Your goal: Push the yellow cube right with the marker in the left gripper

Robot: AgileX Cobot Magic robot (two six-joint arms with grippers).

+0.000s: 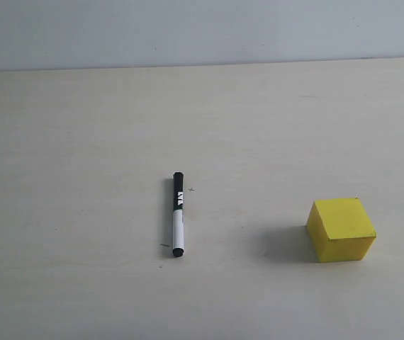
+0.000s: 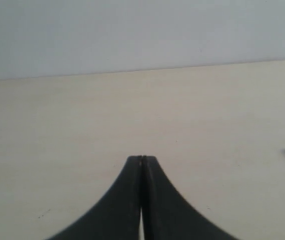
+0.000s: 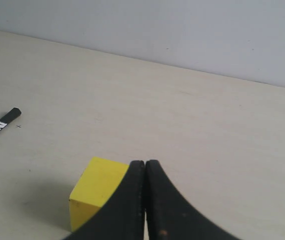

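One marker, 1 yellow cube and 2 grippers, both mine. My left gripper has its 2 fingers pressed together w/ nothing between them. The marker is not in it but lies flat on the table, black cap toward the wall. My right gripper is the same: fingers pressed together, holding nothing. The cube stands close before the right fingers, which hide part of it. The marker is well apart from them. Btw. marker & cube there is only table surface.
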